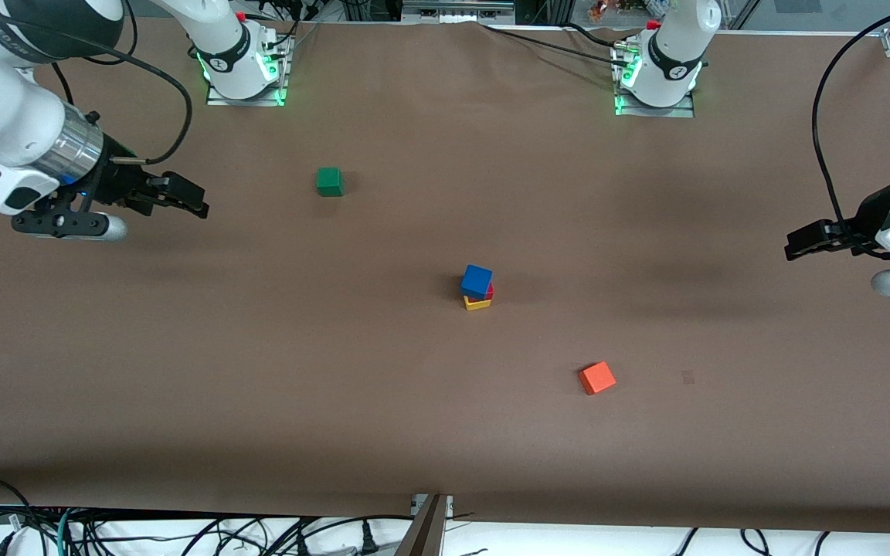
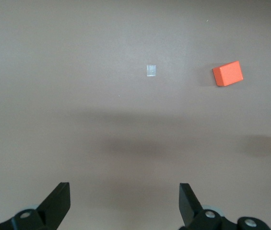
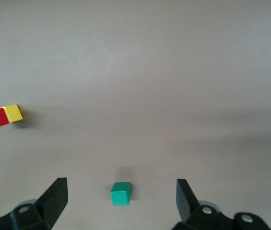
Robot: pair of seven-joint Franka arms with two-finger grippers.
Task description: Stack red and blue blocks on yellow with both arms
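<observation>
Blue block [image 1: 477, 279] atop red block [image 1: 489, 292] atop yellow [image 1: 477, 303], mid-bench. Left pincer [image 1: 793, 249] and right pincer [image 1: 196, 202] spread wide, empty, over opposite bench ends. Best kept clear of the stack.

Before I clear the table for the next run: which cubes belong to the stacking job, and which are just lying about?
Job:
blue block, on top of the stack
red block, in the middle
yellow cube, at the bottom

Lying about:
green cube, farther from the front camera than the stack
orange cube, nearer, toward the left arm's end

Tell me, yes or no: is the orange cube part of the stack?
No. The orange cube sits alone on the table, apart from the stack.
</observation>
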